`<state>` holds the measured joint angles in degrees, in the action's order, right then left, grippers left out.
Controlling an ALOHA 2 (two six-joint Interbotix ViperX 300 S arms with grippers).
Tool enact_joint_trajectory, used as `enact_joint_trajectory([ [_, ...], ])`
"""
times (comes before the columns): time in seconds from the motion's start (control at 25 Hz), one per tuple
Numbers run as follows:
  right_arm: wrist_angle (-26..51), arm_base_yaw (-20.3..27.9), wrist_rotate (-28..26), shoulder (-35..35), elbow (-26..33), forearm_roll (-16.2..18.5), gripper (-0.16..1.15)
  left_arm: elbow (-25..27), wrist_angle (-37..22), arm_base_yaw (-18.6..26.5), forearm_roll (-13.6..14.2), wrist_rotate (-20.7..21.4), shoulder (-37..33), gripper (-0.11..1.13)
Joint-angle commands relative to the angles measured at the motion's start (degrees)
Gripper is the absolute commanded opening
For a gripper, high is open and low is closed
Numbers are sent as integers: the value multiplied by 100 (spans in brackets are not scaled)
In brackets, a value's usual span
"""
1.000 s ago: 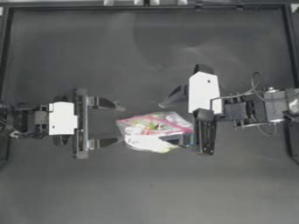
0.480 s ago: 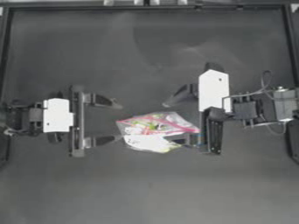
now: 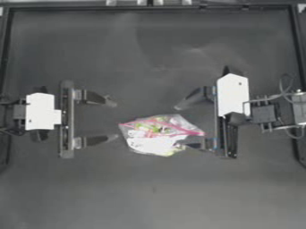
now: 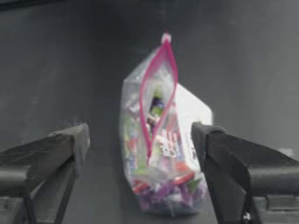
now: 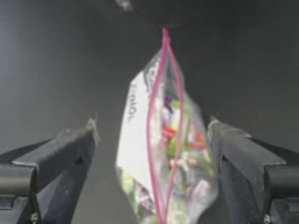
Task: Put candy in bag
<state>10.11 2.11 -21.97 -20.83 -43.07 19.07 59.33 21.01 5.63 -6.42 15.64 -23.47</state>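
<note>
Bag (image 3: 160, 134) lying on surface (image 3: 149, 53) near centre, pink seal strip (image 4: 159, 92) parted, mouth gaping. Multicoloured sweets seen inside; separate red-white candy not made out anywhere. Left claw (image 3: 110, 120) at bag's 9 o'clock, released, apart from it. Right claw (image 3: 185, 125) at 3 o'clock, released, lower jaw at bag's edge. Step judged: drop done or bag being readied. Next: confirm candy inside, otherwise locate it.

Overhead plus wrists (shared: bag (image 3: 160, 134))
</note>
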Motion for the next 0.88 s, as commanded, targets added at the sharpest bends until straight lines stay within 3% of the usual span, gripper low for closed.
enact_joint_trajectory([
  [0.04, -158, 62, 0, -246, -97, 26, 102, -88, -167, 0, 0, 0, -352, 99],
  [0.52, -694, 211, 9, -721, -686, 35, 101, 70, -668, -53, -9, -18, -1011, 97],
  [0.88, -712, 220, 9, -1134, -923, 35, 101, 299, -686, -114, -9, -35, -1521, 97],
])
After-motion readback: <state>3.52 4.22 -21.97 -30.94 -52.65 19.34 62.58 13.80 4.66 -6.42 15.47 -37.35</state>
